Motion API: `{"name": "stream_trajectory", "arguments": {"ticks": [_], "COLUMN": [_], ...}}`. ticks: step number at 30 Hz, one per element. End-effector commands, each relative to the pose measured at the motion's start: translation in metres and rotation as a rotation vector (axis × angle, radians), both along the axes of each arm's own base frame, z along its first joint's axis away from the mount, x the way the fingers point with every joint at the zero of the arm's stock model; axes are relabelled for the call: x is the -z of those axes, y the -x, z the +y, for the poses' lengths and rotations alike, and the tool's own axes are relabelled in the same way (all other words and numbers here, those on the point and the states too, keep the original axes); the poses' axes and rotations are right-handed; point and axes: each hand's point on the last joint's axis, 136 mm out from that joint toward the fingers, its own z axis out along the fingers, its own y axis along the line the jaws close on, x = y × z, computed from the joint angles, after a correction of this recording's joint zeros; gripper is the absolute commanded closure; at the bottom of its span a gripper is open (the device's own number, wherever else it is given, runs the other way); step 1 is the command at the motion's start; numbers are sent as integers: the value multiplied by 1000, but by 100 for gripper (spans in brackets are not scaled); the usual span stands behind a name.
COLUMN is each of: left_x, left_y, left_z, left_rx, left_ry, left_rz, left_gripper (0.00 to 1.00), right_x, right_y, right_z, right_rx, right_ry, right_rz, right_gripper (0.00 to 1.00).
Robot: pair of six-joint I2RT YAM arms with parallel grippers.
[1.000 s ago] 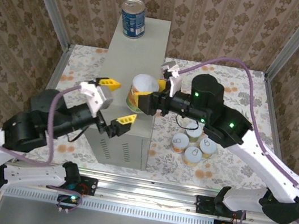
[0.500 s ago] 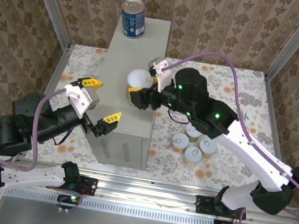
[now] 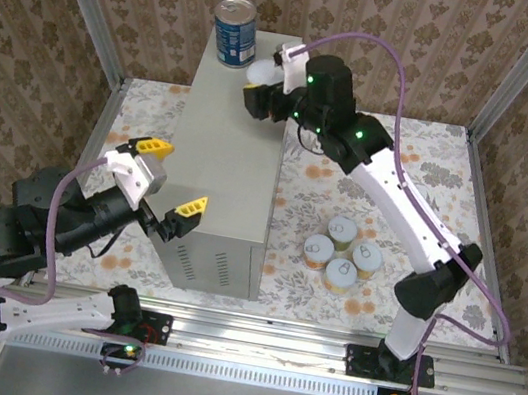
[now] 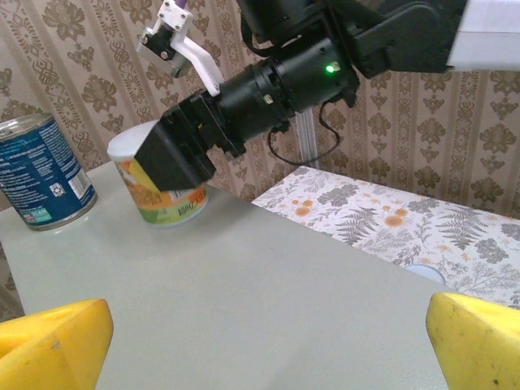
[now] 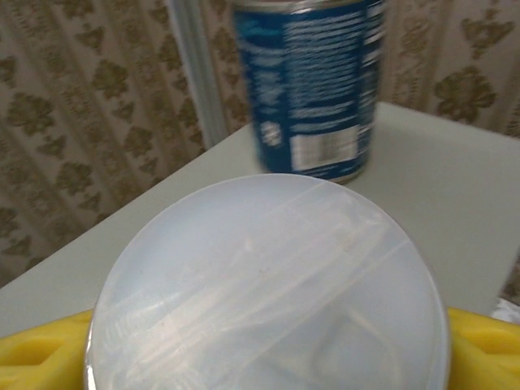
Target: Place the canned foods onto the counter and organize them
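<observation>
The counter (image 3: 231, 152) is a tall light-grey box; its flat top fills the left wrist view (image 4: 244, 301). A taller blue-label can (image 3: 236, 31) (image 4: 45, 171) (image 5: 313, 89) stands at its far left corner. My right gripper (image 3: 261, 96) (image 5: 268, 357) is around an orange-label can with a pale lid (image 3: 261, 77) (image 4: 158, 199) (image 5: 268, 284). That can is moving over the counter top just right of the blue one. My left gripper (image 3: 171, 179) (image 4: 268, 349) hovers open over the counter's near end, holding nothing.
Several orange-label cans (image 3: 341, 251) stand grouped on the floral floor to the right of the counter. Metal frame posts (image 3: 91, 17) and patterned walls close in the back and sides. The right arm (image 3: 395, 199) stretches over the floor to the counter's far end.
The right arm has carried the orange-label can from the counter's middle to its far end, beside the blue can. The left arm has drawn back towards the near left, still open.
</observation>
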Motion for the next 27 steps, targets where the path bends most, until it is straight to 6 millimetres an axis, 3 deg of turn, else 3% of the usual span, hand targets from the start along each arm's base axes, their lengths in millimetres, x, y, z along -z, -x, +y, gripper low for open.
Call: {"name": "stream_trajectory", "arguments": {"ticks": [1,13,27], "left_x": [7,11,13], "left_y": [-4,-7,-9], "left_z": [6,-3,-14], "left_rx": [-32,-23,0], "left_ry": [-28,-64,-65], "left_rz": [-5,-11,7], "left_gripper": [0,0,0], "right_x": [-18,-2,14], "right_y": [-12,-77,-112], "right_z": [1,-5,-11], "right_rx": [-22,24,67], "right_ry": [-45,-31,-34], "right_rz": [-16,3,-15], "right_gripper": [20,19,18]}}
